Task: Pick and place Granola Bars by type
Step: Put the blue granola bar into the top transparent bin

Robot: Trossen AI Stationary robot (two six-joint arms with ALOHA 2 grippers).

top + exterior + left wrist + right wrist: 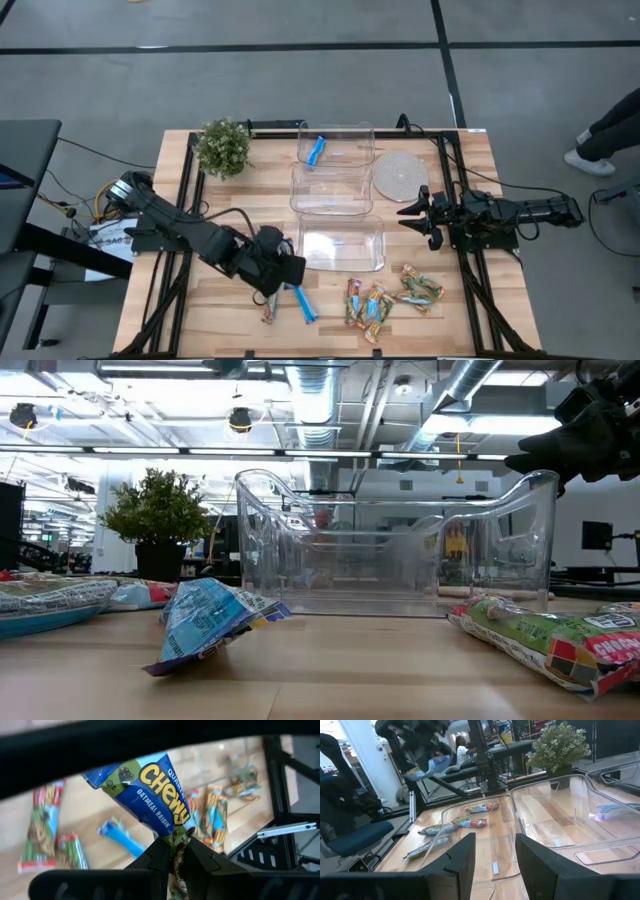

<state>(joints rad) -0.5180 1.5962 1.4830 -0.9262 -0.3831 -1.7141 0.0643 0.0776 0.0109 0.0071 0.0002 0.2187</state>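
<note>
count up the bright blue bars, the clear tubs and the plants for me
bright blue bars: 3, one in the far tub, one held by the left gripper, one on the table
clear tubs: 3
plants: 1
total: 7

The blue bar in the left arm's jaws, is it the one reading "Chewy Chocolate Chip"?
Not quite. The blue bar pinched in the left gripper does read "Chewy", but beneath that it says "Oatmeal Raisin", not chocolate chip. The left wrist view shows the wording.
</note>
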